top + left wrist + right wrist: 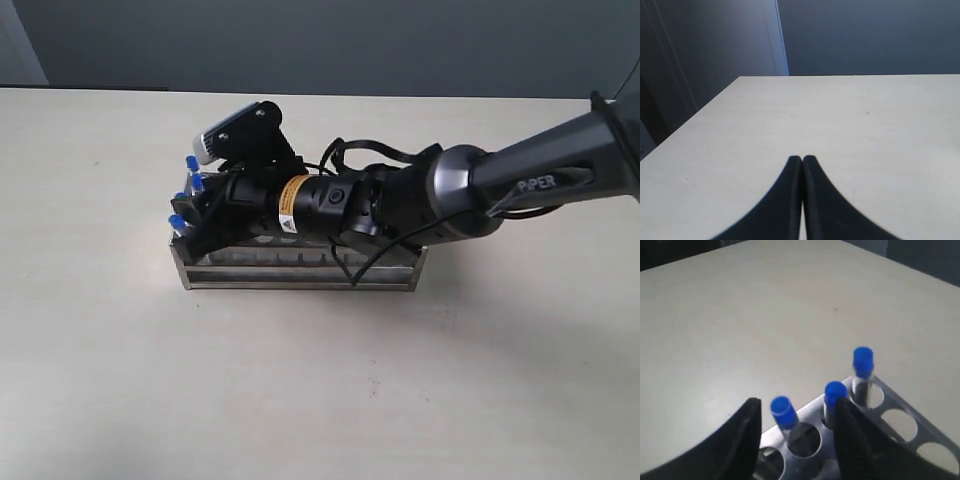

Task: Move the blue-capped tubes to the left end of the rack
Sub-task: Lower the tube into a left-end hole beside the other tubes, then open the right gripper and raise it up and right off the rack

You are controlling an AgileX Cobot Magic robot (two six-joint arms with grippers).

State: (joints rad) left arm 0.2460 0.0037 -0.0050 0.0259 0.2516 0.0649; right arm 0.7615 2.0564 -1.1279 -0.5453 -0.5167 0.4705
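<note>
The steel rack (pixel 300 278) stands mid-table, and several blue-capped tubes (pixel 190 185) cluster at its left end. My right gripper (pixel 198 215) reaches across over that end. In the right wrist view it (pixel 797 404) is open, its black fingers (pixel 747 435) standing either side of one blue-capped tube (pixel 783 412) that sits tilted in a hole, touching neither. Two more blue-capped tubes (pixel 835 390) (pixel 863 357) stand in holes of the rack's top plate (pixel 895 400) beyond the other finger. My left gripper (pixel 802 160) is shut on nothing above bare table.
The right arm's dark body (pixel 400 200) lies over the rack's length and hides most holes. Several holes (pixel 932 452) in the top plate are unfilled. The pale table (pixel 320 400) extends on all sides; a dark wall (pixel 865 35) lies past its edge.
</note>
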